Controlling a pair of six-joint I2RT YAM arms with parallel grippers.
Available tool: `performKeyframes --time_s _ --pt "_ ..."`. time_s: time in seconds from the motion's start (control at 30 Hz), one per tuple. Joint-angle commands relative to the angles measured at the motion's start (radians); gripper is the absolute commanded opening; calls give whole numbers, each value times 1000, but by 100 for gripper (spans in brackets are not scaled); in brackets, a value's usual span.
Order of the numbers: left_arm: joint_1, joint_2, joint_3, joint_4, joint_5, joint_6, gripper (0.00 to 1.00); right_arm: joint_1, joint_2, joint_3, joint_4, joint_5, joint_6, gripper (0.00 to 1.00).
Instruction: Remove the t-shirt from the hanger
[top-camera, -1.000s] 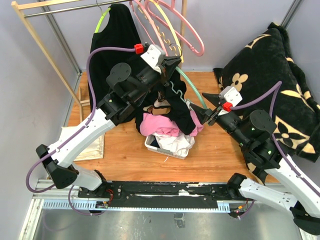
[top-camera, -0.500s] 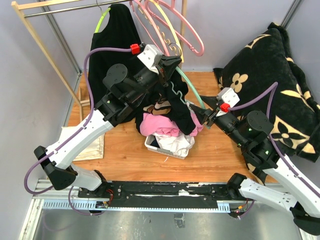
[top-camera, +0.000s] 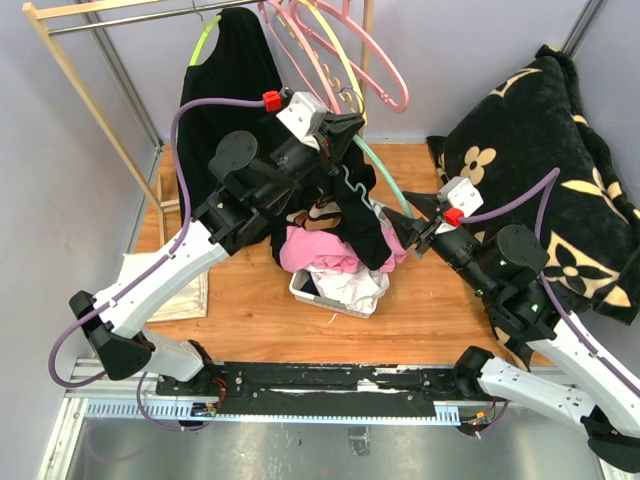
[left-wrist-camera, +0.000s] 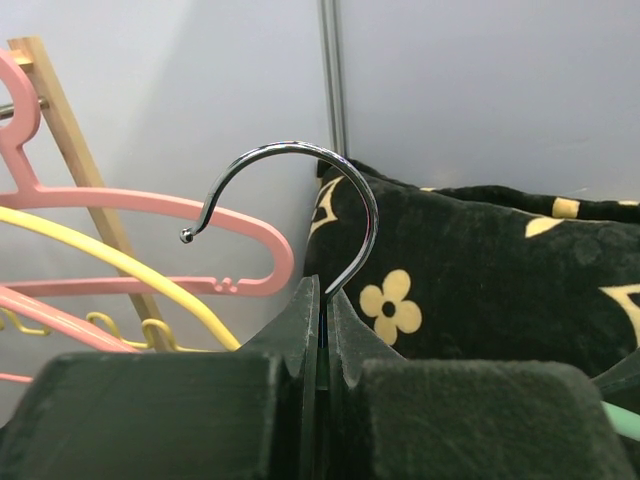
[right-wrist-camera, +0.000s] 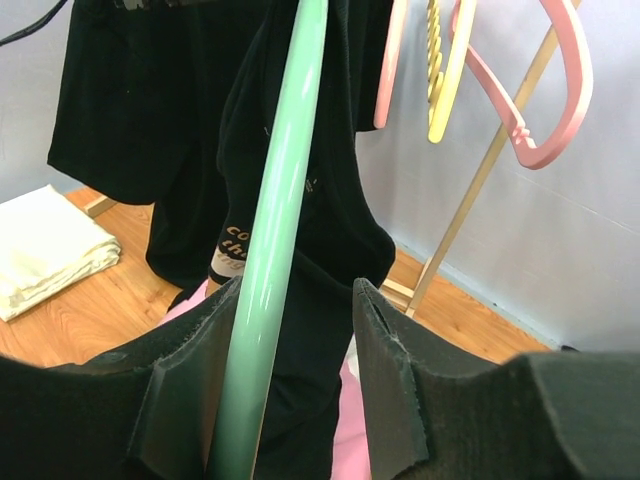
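- Since the previous frame almost nothing has shifted: my right arm has eased a touch back toward its own side, and my left arm holds nearly the same raised pose.
- My left tool (left-wrist-camera: 322, 290) is clenched on the stem of the curved chrome wire hook (left-wrist-camera: 295, 147), which rises just above the pinched fingertips.
- That hook belongs to the mint-green plastic hanger (top-camera: 385, 175), held up over the middle of the wooden surface (top-camera: 420, 310).
- The black t-shirt (top-camera: 355, 215) is on that hanger, draped down from it in a long fold above the white basket (top-camera: 300, 285) of pink and white clothes.
- My right tool (right-wrist-camera: 300, 300) is released, its fingers spread on either side of the hanger's green arm; I cannot tell whether the pads touch it.
- Through the right wrist camera the shirt hangs just behind the green arm.
- Pink plastic hangers (top-camera: 385, 80) hang from the rail behind.
- On the right lies a black blanket with cream flowers (top-camera: 540, 130).
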Motion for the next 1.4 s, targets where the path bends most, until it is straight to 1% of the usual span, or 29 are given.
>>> performKeyframes --time_s 0.0,0.03,0.1,0.37,0.67,0.87,0.9,1.0,1.1,1.2,1.37 --pt "-18 -32 -5 69 1 4 1 -5 -23 -7 58 56 15 51" --pt "-19 -31 -5 70 0 6 0 -6 -25 -7 58 53 16 53" --pt "-19 -28 -5 69 -5 7 0 -5 -26 -3 57 49 20 54" --pt "-22 -13 7 76 -12 10 0 -6 -29 -3 56 47 28 52" --pt "-29 -3 18 78 -17 12 0 -5 -33 -15 66 70 49 41" --pt "-32 -10 12 79 -23 17 1 -5 -44 -19 66 147 62 32" --pt "-33 -11 12 79 -27 19 0 -5 -46 -19 65 158 64 33" --pt "-33 -9 15 79 -38 23 0 -5 -51 -18 62 135 65 49" --pt "-33 2 25 77 -53 27 1 -5 -50 -13 56 100 68 57" --pt "-33 10 31 76 -67 33 0 -5 -48 -5 47 89 72 60" --pt "-34 18 39 69 -72 36 1 -5 -47 -3 45 91 73 59"
